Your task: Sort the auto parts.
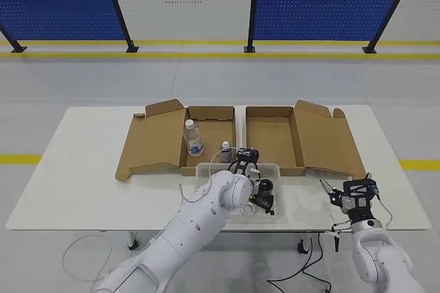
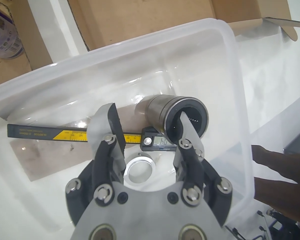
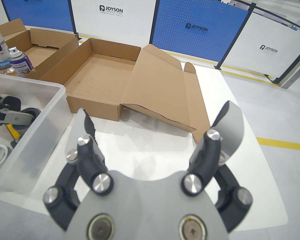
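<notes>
Left end effector [image 2: 147,109] open, one finger [image 2: 187,128] inside the bore of the steel bearing [image 2: 162,111], toward 4 o'clock in the clear bin [image 2: 240,83]. Bearing likely heavy, rigid, slick; pinch its wall. Right end effector [image 3: 155,108] open.

Bright, even overhead light falls on the white table [image 1: 66,183], which looks almost washed out in the top view; shadows there are faint and short. In the left wrist view, glare streaks the milky walls of the clear plastic bin [image 2: 230,58]. In the right wrist view, a soft shadow lies under the cardboard box [image 3: 162,96] flap, and the fence panels [image 3: 202,26] bow toward the frame's edges.
</notes>
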